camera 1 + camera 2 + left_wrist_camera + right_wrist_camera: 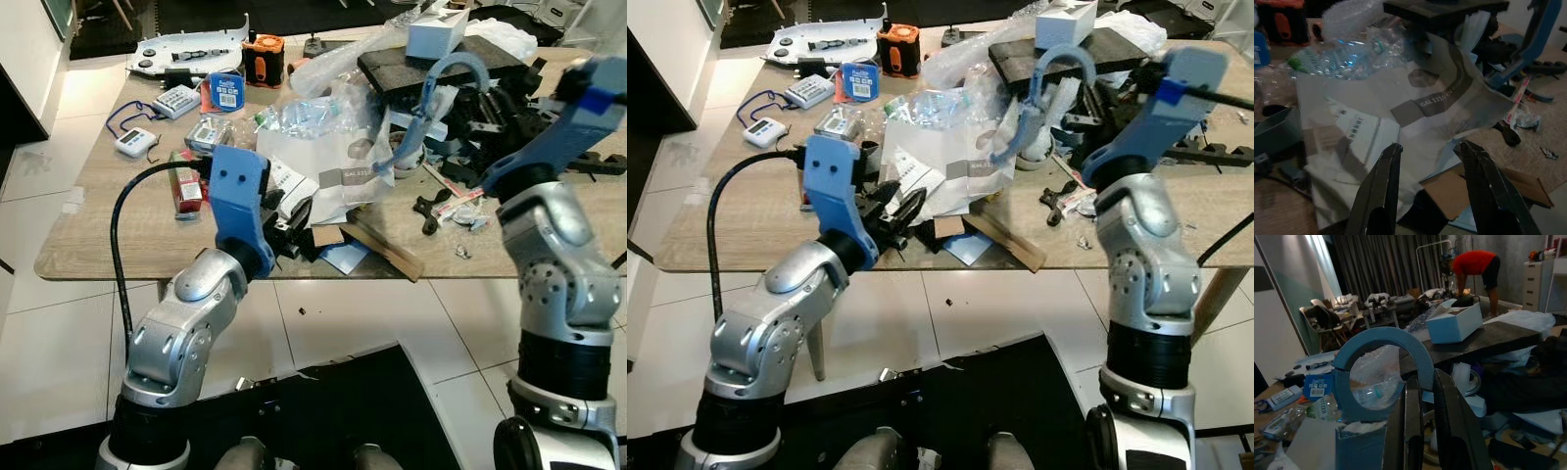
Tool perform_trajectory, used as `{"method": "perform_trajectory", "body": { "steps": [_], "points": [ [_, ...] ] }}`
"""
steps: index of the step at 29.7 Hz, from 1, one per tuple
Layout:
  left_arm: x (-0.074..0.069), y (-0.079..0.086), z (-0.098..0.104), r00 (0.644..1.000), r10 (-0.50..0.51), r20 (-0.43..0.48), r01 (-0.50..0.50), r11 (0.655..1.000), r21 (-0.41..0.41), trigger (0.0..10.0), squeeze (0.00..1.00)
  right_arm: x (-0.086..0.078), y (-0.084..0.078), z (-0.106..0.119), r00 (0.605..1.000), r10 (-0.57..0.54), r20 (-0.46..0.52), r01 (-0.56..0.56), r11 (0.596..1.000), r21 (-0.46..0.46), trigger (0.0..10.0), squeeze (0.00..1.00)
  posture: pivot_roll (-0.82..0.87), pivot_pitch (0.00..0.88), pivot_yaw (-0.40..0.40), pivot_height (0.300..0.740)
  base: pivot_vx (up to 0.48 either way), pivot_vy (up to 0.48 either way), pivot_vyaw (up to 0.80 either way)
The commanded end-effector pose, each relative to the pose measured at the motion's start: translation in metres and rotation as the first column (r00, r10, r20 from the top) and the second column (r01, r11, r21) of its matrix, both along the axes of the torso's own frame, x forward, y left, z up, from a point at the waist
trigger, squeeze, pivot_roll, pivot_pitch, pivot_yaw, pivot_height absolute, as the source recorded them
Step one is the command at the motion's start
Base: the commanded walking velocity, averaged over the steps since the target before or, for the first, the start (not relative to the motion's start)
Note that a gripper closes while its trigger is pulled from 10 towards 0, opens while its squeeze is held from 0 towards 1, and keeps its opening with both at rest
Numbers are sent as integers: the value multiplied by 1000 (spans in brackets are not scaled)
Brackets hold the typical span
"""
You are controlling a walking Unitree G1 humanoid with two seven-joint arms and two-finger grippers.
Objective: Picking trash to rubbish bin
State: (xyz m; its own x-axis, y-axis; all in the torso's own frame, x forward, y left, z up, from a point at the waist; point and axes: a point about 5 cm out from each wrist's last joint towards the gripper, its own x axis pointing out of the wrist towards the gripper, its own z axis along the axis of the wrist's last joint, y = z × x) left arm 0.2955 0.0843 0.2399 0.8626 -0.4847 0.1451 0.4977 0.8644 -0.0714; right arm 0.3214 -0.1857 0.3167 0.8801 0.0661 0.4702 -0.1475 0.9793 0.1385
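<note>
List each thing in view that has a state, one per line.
left hand: open, hovering at the white mailer bag near the table edge
right hand: shut on the blue curved piece, lifted over the clutter
white box: lid open, resting on the dark slab
plastic bottle: crushed, lying flat

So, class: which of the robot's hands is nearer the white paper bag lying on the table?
Left. The left hand sits open at the near edge of the white paper bag, fingers pointing at it. The right hand is raised beyond the bag, shut on a blue curved piece.
</note>
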Motion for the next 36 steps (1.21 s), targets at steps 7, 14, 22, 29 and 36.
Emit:
{"method": "perform_trajectory", "body": {
  "steps": [7, 14, 22, 29, 36],
  "points": [
    [-5, -6, -1, 1000, -29, 3, 29, 1000, 0, 10000, 0, -6, -2, -3, 1000, -28, 5, 28, 1000, 1, 10000, 0, 26, 186, 21, 740, 0, 0, -800],
    [-7, -8, -1, 999, -45, 2, 45, 999, -1, 10000, 0, -8, -3, -5, 999, -38, -7, 38, 999, 13, 10000, 0, 27, 184, 19, 740, 0, 0, -800],
    [-10, -10, -1, 998, -65, 3, 65, 998, 2, 10000, 0, -9, -4, -5, 999, -50, -10, 50, 999, 15, 10000, 0, 21, 183, 12, 740, 0, 0, -800],
    [-13, -12, -3, 996, -88, 4, 88, 996, 3, 10000, 0, -9, -2, -7, 998, -52, -24, 53, 998, 16, 10000, 0, 20, 183, 9, 740, 0, 0, -800],
    [-14, -13, -3, 995, -103, 5, 103, 995, -3, 10000, 0, -10, -2, -8, 998, -57, -33, 57, 998, 19, 10000, 0, 20, 184, 9, 740, 0, 0, -800]
  ]
}}
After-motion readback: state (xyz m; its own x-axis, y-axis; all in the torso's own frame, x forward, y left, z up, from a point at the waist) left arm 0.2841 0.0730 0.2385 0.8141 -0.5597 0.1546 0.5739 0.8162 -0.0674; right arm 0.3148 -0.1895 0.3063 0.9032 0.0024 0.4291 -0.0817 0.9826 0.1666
